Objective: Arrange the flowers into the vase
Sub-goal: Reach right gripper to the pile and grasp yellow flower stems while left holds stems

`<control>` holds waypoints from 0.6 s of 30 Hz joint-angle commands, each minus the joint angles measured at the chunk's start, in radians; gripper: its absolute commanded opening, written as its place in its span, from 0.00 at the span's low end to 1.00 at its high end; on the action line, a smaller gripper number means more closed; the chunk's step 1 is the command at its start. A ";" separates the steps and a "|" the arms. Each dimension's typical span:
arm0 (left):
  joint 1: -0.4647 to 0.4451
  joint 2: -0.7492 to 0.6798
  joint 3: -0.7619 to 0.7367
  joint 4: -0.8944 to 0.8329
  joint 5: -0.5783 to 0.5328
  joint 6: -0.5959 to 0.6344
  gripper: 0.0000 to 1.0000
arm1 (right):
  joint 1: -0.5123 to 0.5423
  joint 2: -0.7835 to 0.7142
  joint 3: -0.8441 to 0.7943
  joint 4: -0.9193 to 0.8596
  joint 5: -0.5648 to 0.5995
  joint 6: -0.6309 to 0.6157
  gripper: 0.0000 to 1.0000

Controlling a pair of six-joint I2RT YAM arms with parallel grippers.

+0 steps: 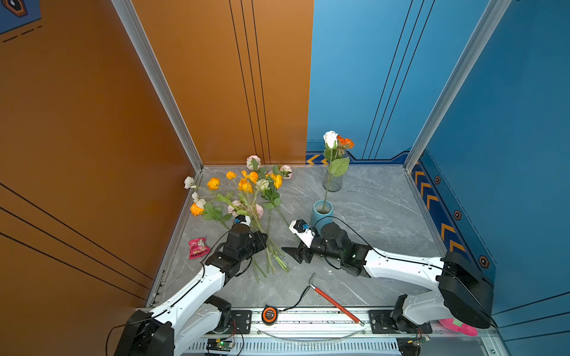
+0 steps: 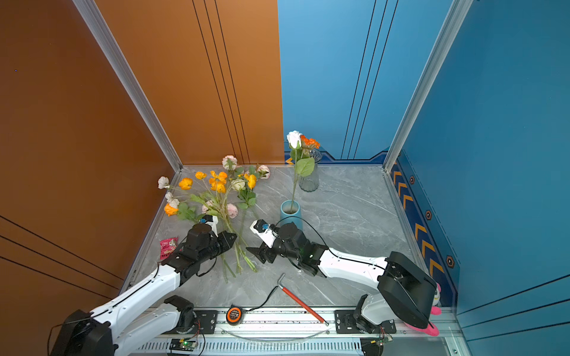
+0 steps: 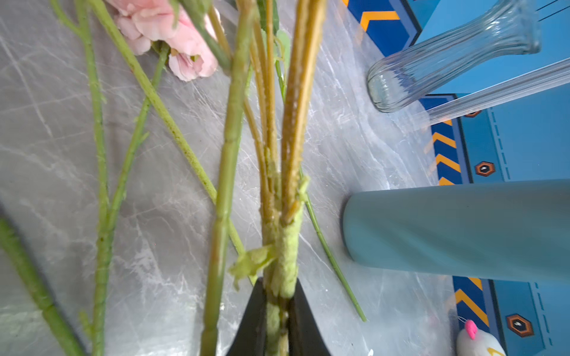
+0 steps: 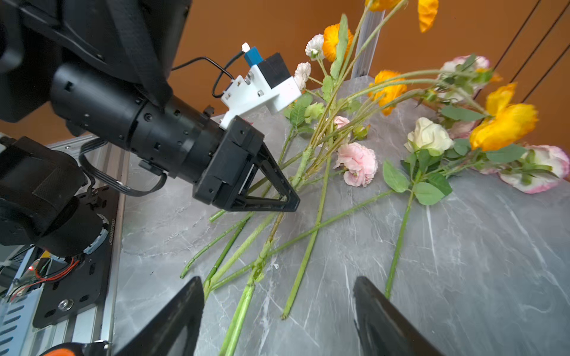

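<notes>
In both top views, pinching stems of the flowers (image 1: 246, 191), heaped left of the blue vase (image 1: 322, 212), with the left end effector (image 1: 262, 239); aiming the right end effector (image 1: 289, 253) at them from beside that vase. In the left wrist view, clamping a bundle of stems. In the right wrist view, holding jaws wide over stem ends.

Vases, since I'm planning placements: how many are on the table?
2: the blue vase mid-table, holding a white rose; the clear glass vase behind it, farther back. None looks hidden.

Left arm (image 1: 197, 286): stretched forward.
Left gripper (image 4: 291, 200): jaws pinched together.
Right arm (image 1: 401, 265): forearm angled leftward.
Right gripper (image 4: 277, 280): jaws spread wide.
</notes>
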 commanded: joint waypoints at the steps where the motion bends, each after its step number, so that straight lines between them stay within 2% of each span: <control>1: 0.021 -0.080 -0.022 0.022 0.039 0.035 0.00 | 0.027 0.080 0.071 -0.041 -0.060 0.091 0.75; 3: 0.039 -0.128 -0.022 0.003 0.052 0.037 0.00 | 0.041 0.122 0.124 -0.074 -0.057 0.093 0.71; 7: 0.075 -0.191 -0.034 -0.004 0.103 0.027 0.00 | 0.044 0.206 0.209 -0.101 -0.070 0.104 0.56; 13: 0.102 -0.237 -0.066 0.026 0.146 0.003 0.00 | 0.044 0.290 0.297 -0.128 -0.114 0.129 0.51; 16: 0.112 -0.252 -0.066 0.018 0.153 0.001 0.00 | 0.045 0.304 0.303 -0.118 -0.121 0.138 0.45; 18: 0.121 -0.257 -0.065 0.014 0.160 0.005 0.00 | 0.044 0.304 0.295 -0.100 -0.122 0.142 0.45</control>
